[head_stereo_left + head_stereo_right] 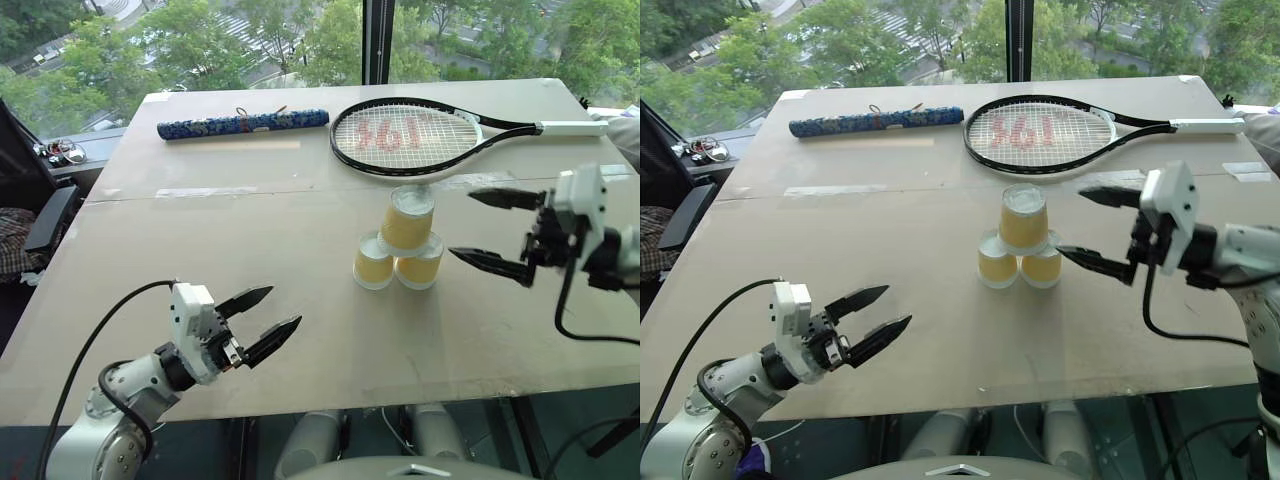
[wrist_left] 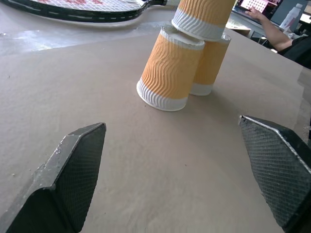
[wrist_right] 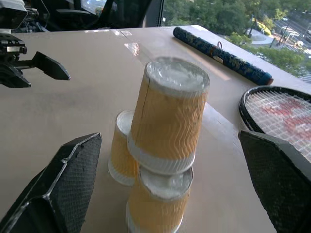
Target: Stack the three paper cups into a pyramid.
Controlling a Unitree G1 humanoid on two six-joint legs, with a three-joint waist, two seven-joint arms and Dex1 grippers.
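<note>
From the head camera, three paper cups (image 1: 400, 244) stand upside down as a pyramid mid-table (image 1: 250, 290), near a tennis racket (image 1: 410, 137); the stack looks complete. Left end effector (image 1: 260, 336) and right end effector (image 1: 492, 230) gape empty. Both wrist views show the top cup (image 3: 167, 115) tilted, resting on the lower two.

Big beige table (image 1: 200, 260), window (image 1: 250, 40) at 12 o'clock full of green trees, black chair (image 1: 45, 215) at 9.
</note>
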